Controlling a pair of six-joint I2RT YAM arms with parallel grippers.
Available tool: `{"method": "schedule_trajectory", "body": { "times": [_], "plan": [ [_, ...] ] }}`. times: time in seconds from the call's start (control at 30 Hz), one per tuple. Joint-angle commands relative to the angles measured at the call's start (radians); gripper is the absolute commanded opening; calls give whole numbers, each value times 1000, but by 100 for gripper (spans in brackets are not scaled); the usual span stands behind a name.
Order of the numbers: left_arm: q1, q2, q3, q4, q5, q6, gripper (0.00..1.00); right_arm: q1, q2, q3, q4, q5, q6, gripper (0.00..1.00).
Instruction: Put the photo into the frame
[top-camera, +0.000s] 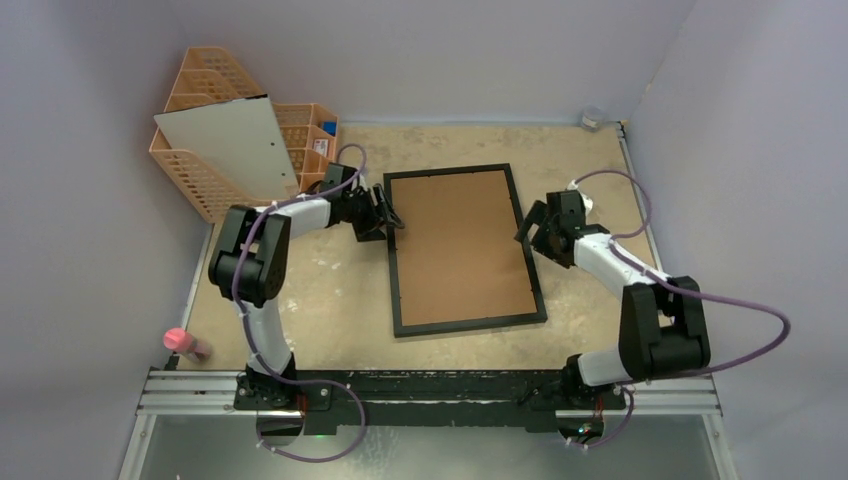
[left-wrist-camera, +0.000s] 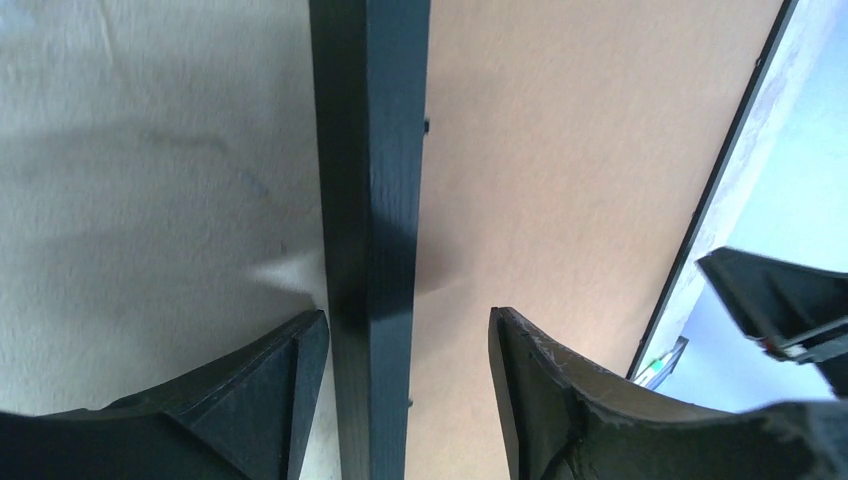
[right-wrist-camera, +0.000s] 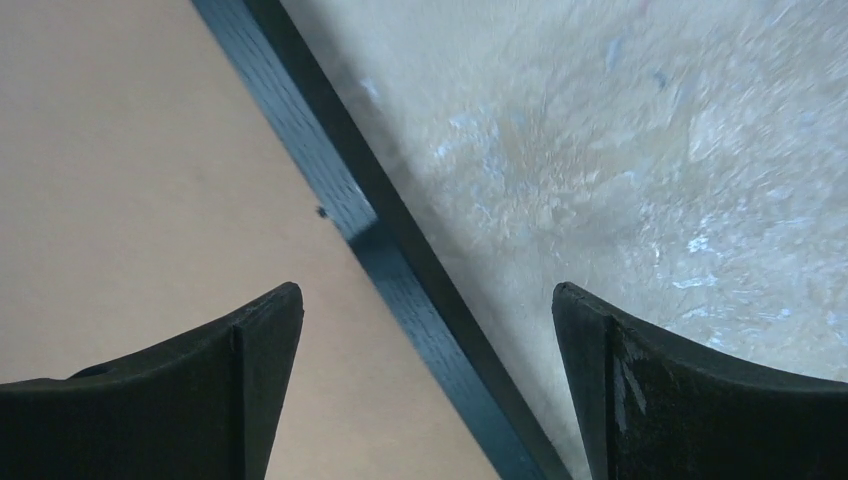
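The frame lies face down in the middle of the table, its brown backing board up inside the thin black border. My left gripper is open and straddles the frame's left rail, one finger on each side. My right gripper is open and straddles the frame's right rail, apart from it. The brown board also shows in the right wrist view. The photo is not in view.
An orange plastic basket organiser stands at the back left with a white board leaning in it. A pink object lies at the near left edge. A small round object sits at the back right.
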Motion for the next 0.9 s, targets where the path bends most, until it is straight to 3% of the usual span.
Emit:
{"method": "schedule_trajectory", "body": {
  "times": [0.0,0.2,0.5,0.87],
  "plan": [
    [-1,70,71,9,-53,17,63,-4,60,-32,38,-134,-87,97],
    [-34,164,208,-62,3,95,63,-4,83,-75,105,-318,-188,93],
    [-79,285,398,-76,74,142,63,-2,-64,-198,107,-551,-120,89],
    [-191,488,605,64,181,-16,61,15,-296,-498,349,-858,41,89]
  ]
}}
